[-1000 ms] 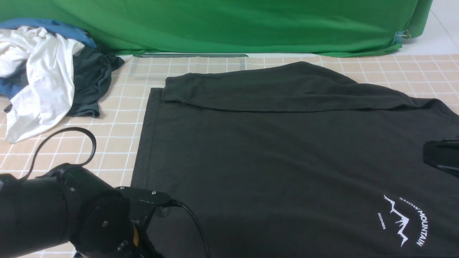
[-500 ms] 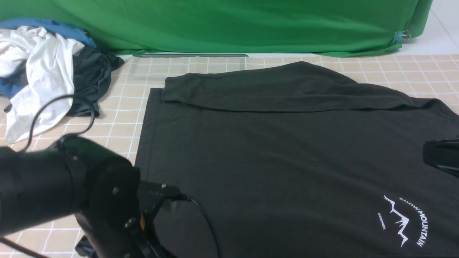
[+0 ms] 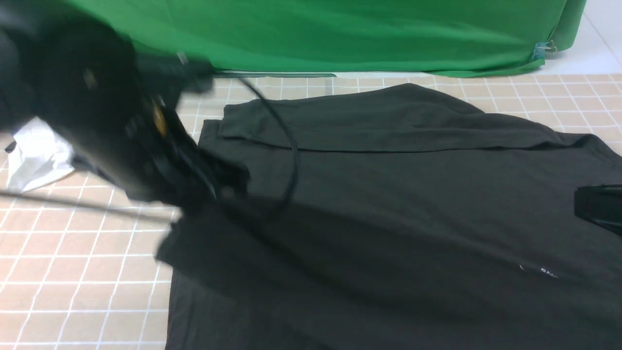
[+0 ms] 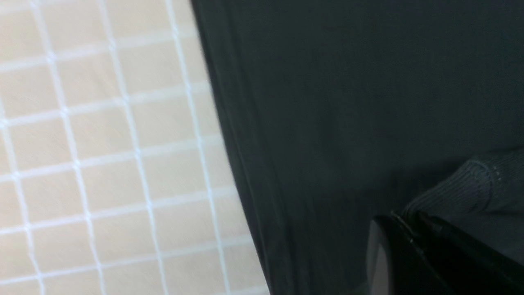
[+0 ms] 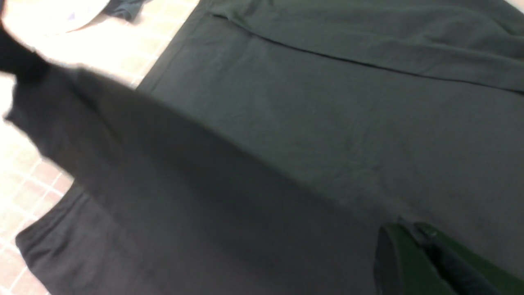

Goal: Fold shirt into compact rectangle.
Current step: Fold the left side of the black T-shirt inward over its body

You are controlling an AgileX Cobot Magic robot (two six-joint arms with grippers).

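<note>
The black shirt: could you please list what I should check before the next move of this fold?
1. Left jaws shut on the shirt edge: ok.
2. Right jaws holding cloth: cannot tell; they are shut, over the shirt.
3. Far flap lying flat: ok.
4. Lifted layer smooth: cannot tell, blurred.
5. Cable clear of the shirt: not ok, it hangs across it.
6. White garment apart from the shirt: ok.
</note>
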